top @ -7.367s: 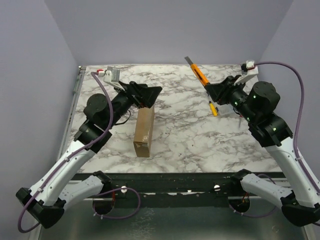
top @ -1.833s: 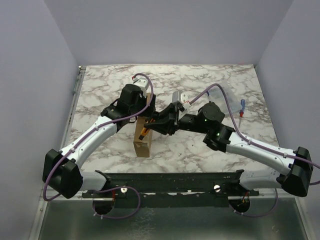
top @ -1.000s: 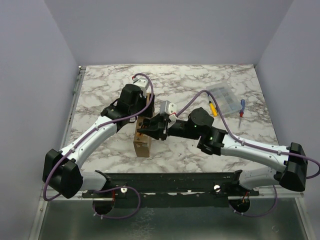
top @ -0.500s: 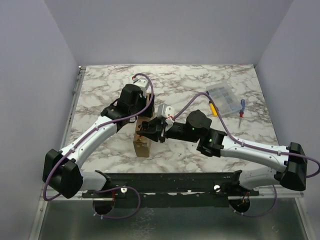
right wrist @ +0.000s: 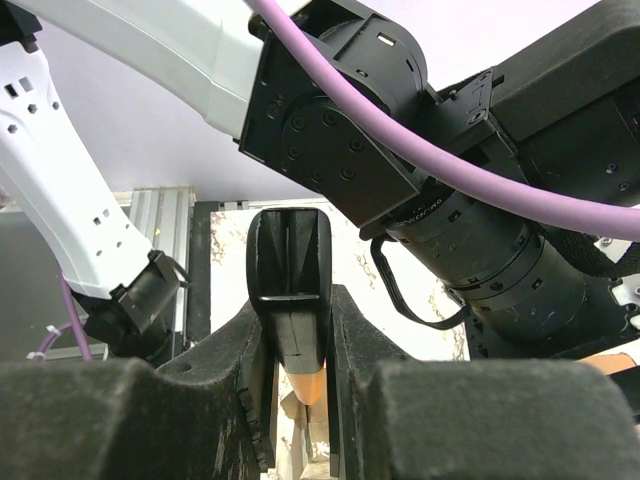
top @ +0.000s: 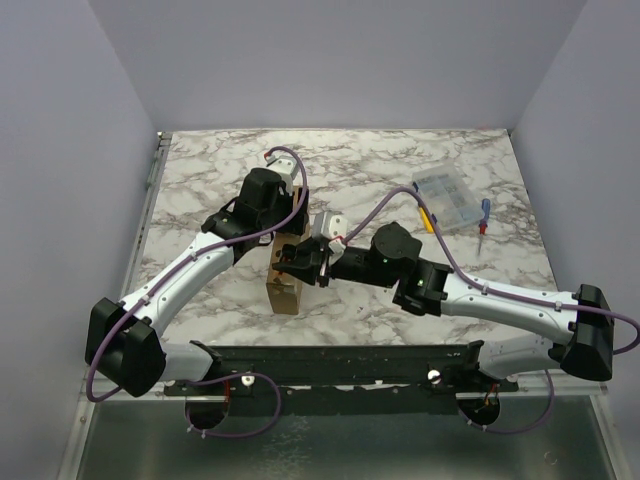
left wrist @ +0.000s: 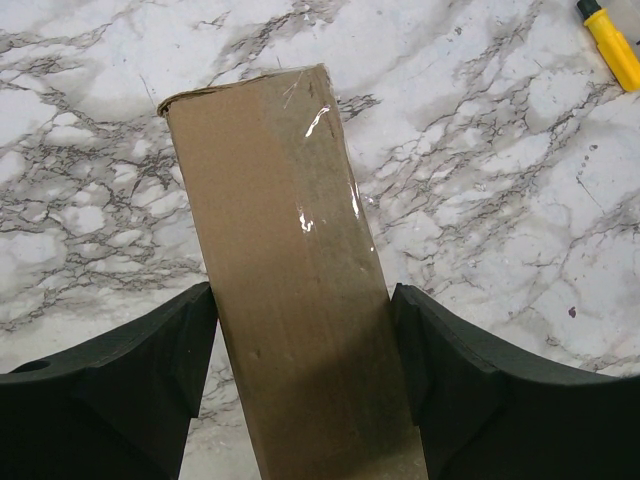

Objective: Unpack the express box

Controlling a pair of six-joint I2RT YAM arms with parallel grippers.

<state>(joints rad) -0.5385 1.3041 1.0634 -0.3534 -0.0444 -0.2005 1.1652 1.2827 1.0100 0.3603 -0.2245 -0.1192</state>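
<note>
Marble tabletop (top: pixel 400 170); express box (left wrist: pixel 270 170) runs near-to-far, left claw (left wrist: pixel 302 305) gripping it, right claw (right wrist: pixel 297 345) pinching cutter (right wrist: pixel 290 270).

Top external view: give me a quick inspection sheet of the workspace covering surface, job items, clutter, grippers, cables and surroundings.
Surface: marble tabletop; no spills seen.
Job's things: express box stands on a long edge, with clear tape along its upper face.
Clutter: clear compartment case, yellow tool and small blue-and-red tool, at the table's right side, apart from the box.
Grippers: left gripper clamps the box's two sides; right gripper is shut on a black-and-orange box cutter, over the box.
Cables: purple cables follow both arms; no snag seen.
Surroundings: plain lavender walls; metal rail at the left edge, black beam and frame along the front.
</note>
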